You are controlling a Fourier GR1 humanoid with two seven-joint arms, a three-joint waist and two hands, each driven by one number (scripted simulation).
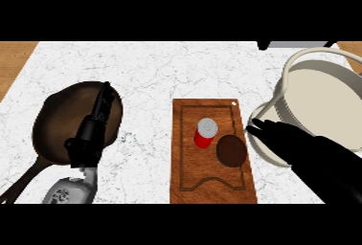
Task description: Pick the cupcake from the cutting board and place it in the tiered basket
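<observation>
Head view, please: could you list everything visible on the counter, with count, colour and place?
Counter: one, white marbled, across the view.
Cutting board: one, brown wood, centre.
Cupcake: one, dark brown, on the board's right half.
Can: one, red with grey top, on the board, just left of the cupcake as seen.
Pan: one, dark brown, left.
Tiered basket: one, cream, right.
Left hand: one, black, over the pan, fingers straight.
Right hand: one, black, fingers relaxed, right of the cupcake, over the basket's rim.
</observation>
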